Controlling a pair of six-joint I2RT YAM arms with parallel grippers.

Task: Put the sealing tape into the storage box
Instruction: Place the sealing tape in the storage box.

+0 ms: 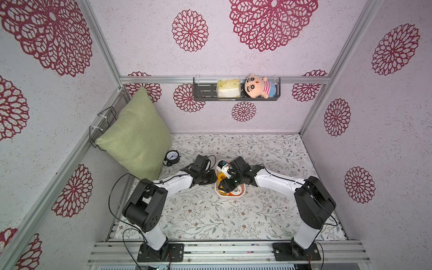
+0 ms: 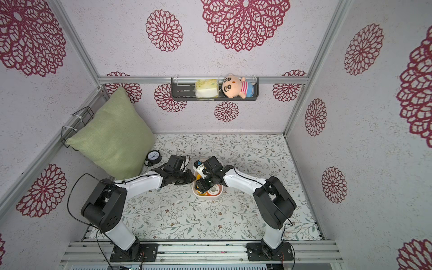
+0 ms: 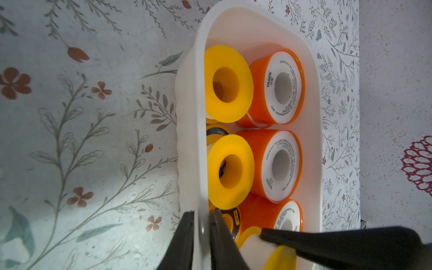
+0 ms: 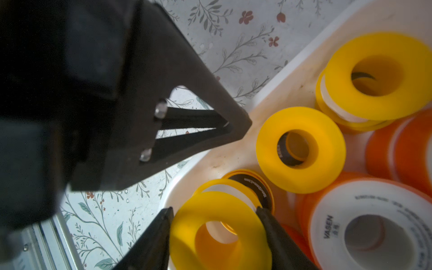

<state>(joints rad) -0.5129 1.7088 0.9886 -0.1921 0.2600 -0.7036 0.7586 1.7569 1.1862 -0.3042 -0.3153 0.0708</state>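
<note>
Watching both wrist feeds, I am seeing the left gripper (image 3: pixel 202 214) pinching the long side wall of the storage box (image 3: pixel 314 121), one finger outside and one inside, jaws drawn tight on the white plastic. The right gripper (image 4: pixel 214 210) is opening around a yellow spool (image 4: pixel 187 231) at the edges of its flange, releasing it within the box outline at the end nearer the arm bases, just above a black-faced spool (image 4: pixel 254 187); whether it is touching the ones beneath I cannot tell. The rest of the sealing tape (image 3: pixel 230 171) is sitting in the box: more yellow ones are lining the wall that the left gripper is gripping, and three orange spools (image 3: pixel 280 87) with white faces are filling the row beside them. In both top views the storage box (image 1: pixel 230 197) (image 2: pixel 208 197) is lying mid-table on the floral cloth (image 1: pixel 210 217) with the two arms meeting over it, while a round gauge (image 1: pixel 172 157) is standing by the green cushion (image 1: pixel 138 135), well apart from the box
</note>
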